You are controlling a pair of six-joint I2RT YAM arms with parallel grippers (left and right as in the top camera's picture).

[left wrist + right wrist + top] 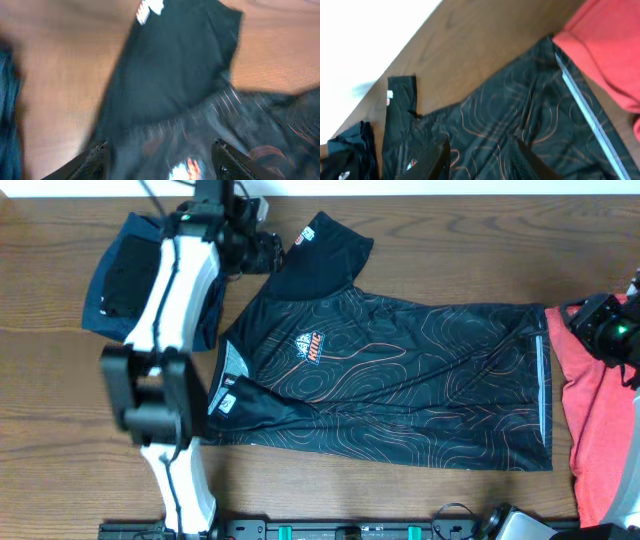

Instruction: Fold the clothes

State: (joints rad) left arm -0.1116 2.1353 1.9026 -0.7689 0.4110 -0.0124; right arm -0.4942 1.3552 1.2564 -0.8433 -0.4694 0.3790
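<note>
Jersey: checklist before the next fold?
1. Laid flat: jersey is spread on the table: ok.
2. Sleeves folded in: upper sleeve sticks out: not ok.
3. Left side free: left fingers apart over the shoulder: ok.
4. Right side free: right fingers apart, nothing between them: ok.
5. Hem clear of the red T-shirt: edges meet, any overlap is unclear: cannot tell.

The table [450,250] was of brown wood, a black rail [340,531] along its near edge.
</note>
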